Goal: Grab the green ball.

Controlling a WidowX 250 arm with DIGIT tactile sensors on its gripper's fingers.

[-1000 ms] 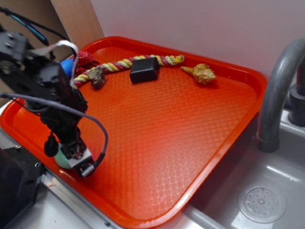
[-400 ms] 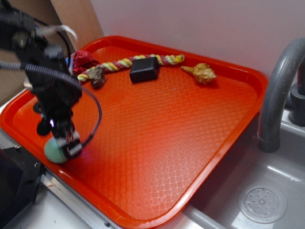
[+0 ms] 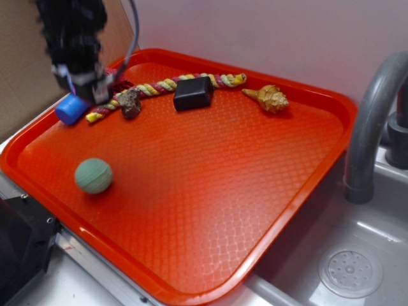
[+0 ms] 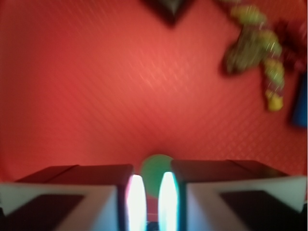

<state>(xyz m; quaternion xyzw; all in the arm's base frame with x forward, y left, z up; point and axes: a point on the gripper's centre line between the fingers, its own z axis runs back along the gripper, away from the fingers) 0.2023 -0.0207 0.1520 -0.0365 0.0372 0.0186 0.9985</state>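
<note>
Big red tray [image 3: 306, 166] fills most of the exterior view, sink [image 3: 357, 268] at 4 o'clock. The arm's jaws [image 3: 86, 86] hang high over the tray's 10 o'clock corner, above the blue cylinder [image 3: 71, 109] and the rope [image 3: 166, 85], with nothing pinched between them. The ball [image 3: 93, 176] sits free on the tray at about 8 o'clock, well apart from the jaws.

To grab it well, the jaws should probably centre over the ball, spread wider than it, then drop straight down so it doesn't roll off.

The wrist view shows the jaws [image 4: 148, 192] nearly pressed together, just a thin gap, with the ball [image 4: 155, 169] peeking past the tips. The exterior view is too blurry there to tell.
</note>
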